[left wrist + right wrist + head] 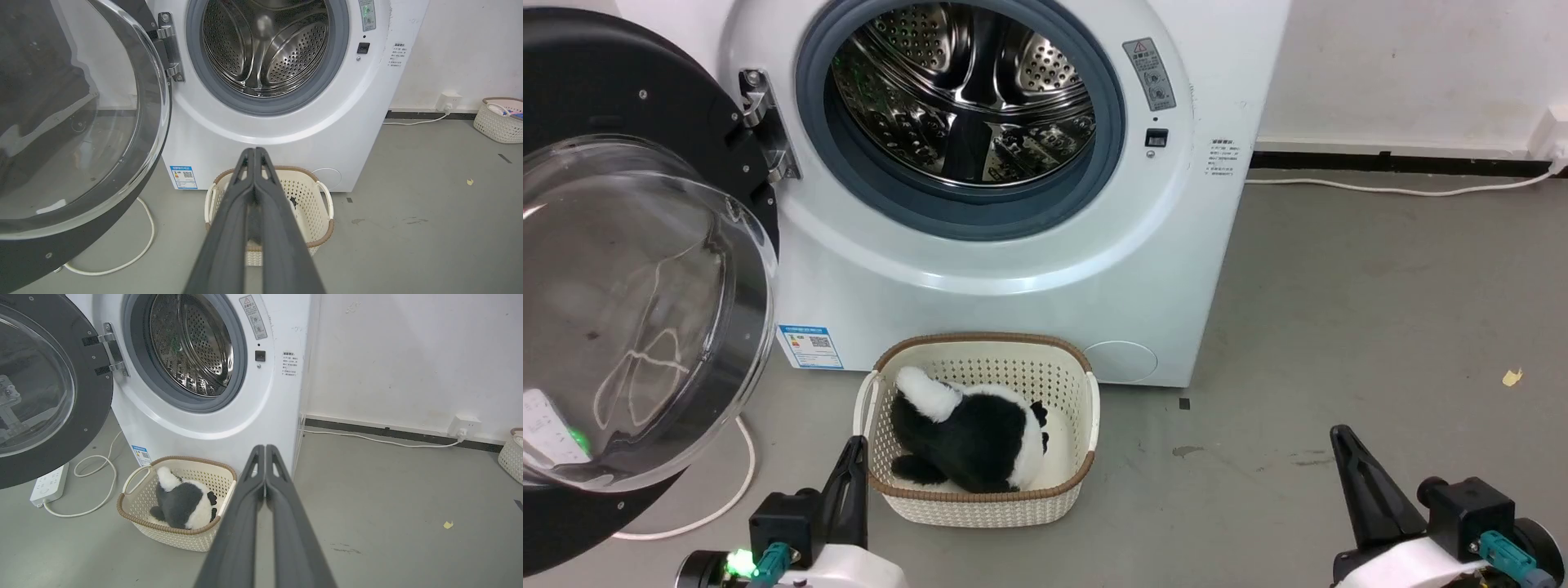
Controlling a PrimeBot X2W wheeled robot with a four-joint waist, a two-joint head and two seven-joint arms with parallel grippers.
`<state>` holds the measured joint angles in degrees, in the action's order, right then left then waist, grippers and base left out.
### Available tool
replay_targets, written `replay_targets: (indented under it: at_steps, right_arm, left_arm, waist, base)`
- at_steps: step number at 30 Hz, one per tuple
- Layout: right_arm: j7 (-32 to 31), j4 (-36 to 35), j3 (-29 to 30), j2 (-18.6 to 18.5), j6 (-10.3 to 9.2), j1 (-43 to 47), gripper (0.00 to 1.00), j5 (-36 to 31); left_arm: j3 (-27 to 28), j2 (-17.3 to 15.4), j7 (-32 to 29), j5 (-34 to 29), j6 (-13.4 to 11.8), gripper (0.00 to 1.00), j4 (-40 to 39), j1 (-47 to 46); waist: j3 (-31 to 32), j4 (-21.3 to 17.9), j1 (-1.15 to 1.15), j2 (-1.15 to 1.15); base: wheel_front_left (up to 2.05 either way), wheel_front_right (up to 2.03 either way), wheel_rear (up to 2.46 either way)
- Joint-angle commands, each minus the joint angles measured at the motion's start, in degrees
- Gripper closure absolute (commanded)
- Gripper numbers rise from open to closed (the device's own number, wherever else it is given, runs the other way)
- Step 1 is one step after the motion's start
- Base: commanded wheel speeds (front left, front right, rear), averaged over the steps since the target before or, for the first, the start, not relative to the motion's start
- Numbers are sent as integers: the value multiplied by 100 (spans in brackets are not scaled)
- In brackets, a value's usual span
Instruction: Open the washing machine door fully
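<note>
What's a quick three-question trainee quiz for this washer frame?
1. True or false: the washing machine door stands swung open, leaving the drum exposed.
2. What lies in the basket in front of the machine? A) a folded towel B) a black-and-white plush toy C) a detergent bottle
3. Fill in: the left gripper and the right gripper both have their jaws ____ and hold nothing.

Key: 1 true; 2 B; 3 shut.
</note>
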<state>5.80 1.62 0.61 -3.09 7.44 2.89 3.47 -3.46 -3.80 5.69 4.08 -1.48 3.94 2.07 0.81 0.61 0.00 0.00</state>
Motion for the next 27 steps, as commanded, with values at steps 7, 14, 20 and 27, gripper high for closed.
replay_targets:
  at_steps: [7, 14, 20, 27]
  right_arm:
    - [-101, -54, -19, 15, 3, -122, 100, -99]
    - [-184, -73, -27, 16, 3, -151, 100, -142]
    - [-254, -89, -33, 17, 4, -176, 100, -178]
    - [-383, -118, -44, 19, 4, -221, 100, -245]
  left_arm:
    - [63, 42, -93, -108, 39, 100, -89, -103]
    - [111, 50, -175, -160, 58, 100, -141, -121]
    - [153, 58, -245, -204, 74, 100, -186, -136]
    - [229, 71, -373, -285, 103, 100, -269, -165]
  waist:
    - [-12, -9, 0, 0]
    - [-24, -18, 0, 0]
    - [-34, -25, 0, 0]
    - [-53, -39, 0, 0]
  base:
    - [0, 0, 0]
    - [0, 0, 0]
    - [0, 0, 0]
    - [0, 0, 0]
